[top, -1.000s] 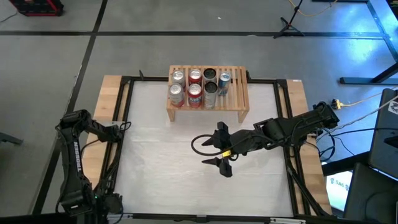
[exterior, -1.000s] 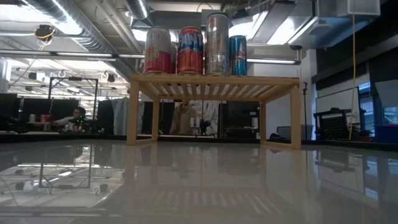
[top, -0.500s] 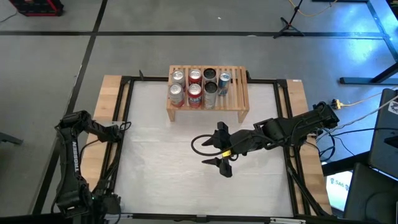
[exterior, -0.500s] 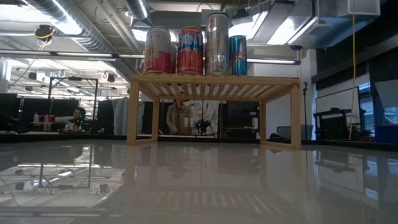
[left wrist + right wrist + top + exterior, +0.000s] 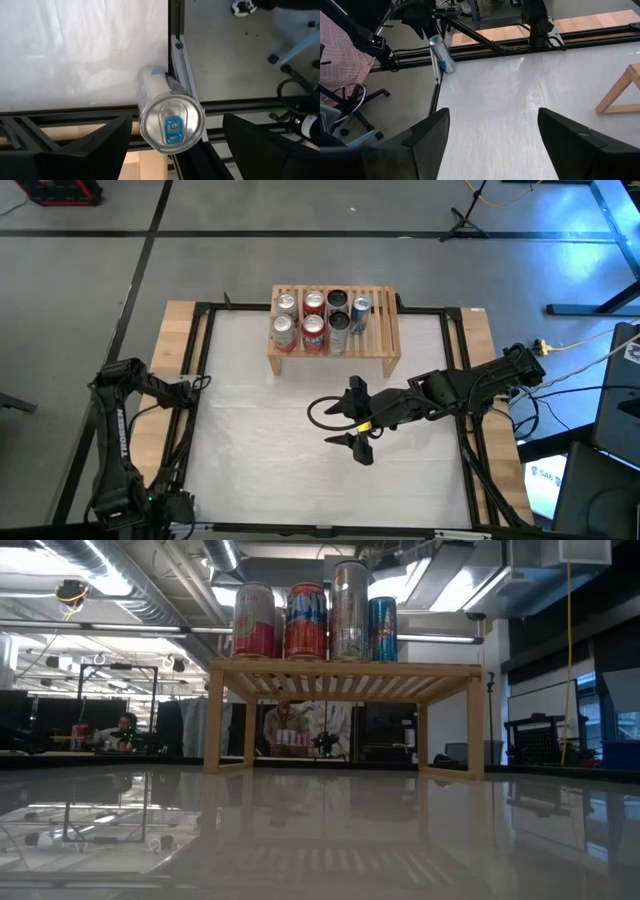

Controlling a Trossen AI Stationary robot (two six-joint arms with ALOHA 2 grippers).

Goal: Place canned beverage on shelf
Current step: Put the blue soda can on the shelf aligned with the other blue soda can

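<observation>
Light-wood shelf (image 5: 378,330) carries seven cans (image 5: 313,330) on its slats. A silver can (image 5: 167,117) stands at the table's corner between the wide-open left gripper (image 5: 175,145). The right gripper (image 5: 352,423) hovers spread and empty.

White tabletop (image 5: 260,430), glossy, bordered by a black metal frame (image 5: 200,360) and light-wood side boards (image 5: 170,340).

Grey floor (image 5: 80,270) around the table, crossed by dark tape lines (image 5: 140,260). Red-and-black crate (image 5: 62,191) at the far left corner of the high view. Stand base (image 5: 468,218) on the floor beyond the table. Yellow plug (image 5: 543,346) and cables (image 5: 590,340) to the right.

Low view: ceiling ducts (image 5: 110,570), seated person (image 5: 124,730) at left, a person (image 5: 292,730) standing farther back.

Right wrist view: office chair base (image 5: 357,117).
</observation>
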